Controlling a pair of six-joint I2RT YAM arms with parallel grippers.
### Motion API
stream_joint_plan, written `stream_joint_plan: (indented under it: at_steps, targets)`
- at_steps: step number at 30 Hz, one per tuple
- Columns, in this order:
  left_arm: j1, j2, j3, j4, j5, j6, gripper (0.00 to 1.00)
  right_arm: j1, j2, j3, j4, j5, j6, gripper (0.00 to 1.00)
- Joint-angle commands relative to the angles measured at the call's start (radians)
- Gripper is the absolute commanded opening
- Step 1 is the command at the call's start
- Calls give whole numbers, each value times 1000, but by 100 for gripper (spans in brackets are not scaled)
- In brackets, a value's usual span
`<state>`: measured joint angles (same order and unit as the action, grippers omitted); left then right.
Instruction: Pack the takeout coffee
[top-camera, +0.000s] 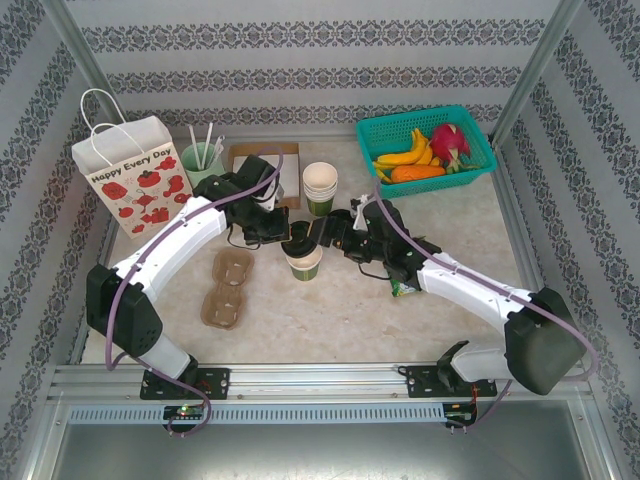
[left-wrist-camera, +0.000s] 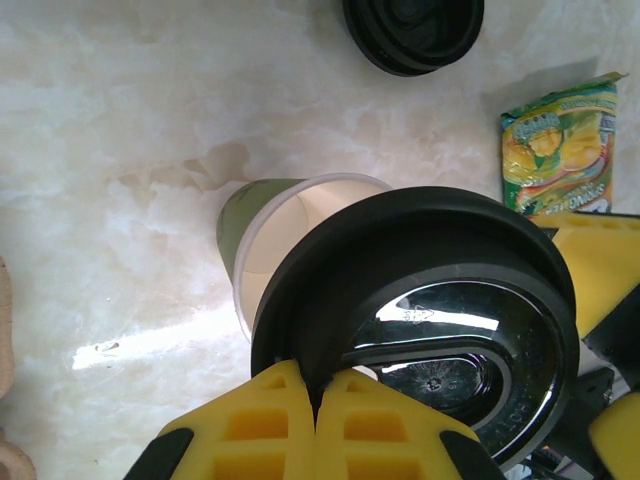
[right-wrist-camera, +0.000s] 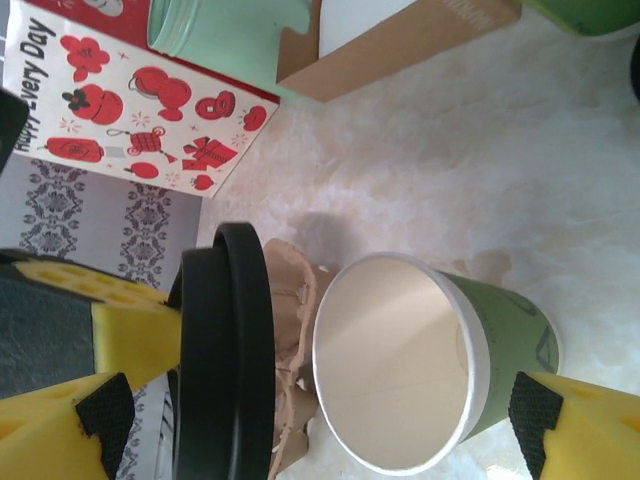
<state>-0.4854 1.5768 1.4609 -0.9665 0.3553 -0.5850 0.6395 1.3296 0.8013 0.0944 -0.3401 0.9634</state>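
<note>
Takeout coffee, lid not yet seated. The cup (right-wrist-camera: 400, 370) stands open on the tabletop (top-camera: 340, 320), the released right hand (right-wrist-camera: 318, 415) above it by the lid. The left hand (left-wrist-camera: 315, 395), clenched on the black lid (left-wrist-camera: 430, 300), holds it tilted over the mouth. Capping and bagging are left (paper bag (top-camera: 130, 180) stands well apart). The cup's fill level is unclear.

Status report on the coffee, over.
Left gripper shut on lid. Right gripper open, by lid above cup. Lid not yet seated; held tilted over cup mouth.

Green paper cup (right-wrist-camera: 505, 340) upright, uncovered, mid-table, black lid (right-wrist-camera: 225, 360) beside its rim.
</note>
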Motion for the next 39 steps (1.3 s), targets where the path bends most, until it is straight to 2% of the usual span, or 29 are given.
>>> stream_joint_plan:
  at_steps: [1, 19, 39]
  targets:
    - [-25, 21, -8, -43, -52, -20, 0, 10, 22, -25, 70, -23, -8, 98]
    - [-51, 51, -75, 38, -50, -49, 0, 13, 126, -13, 132, -134, -22, 98]
    - [-50, 77, -100, 101, -36, -56, 0, 23, 178, 19, 147, -187, -26, 98]
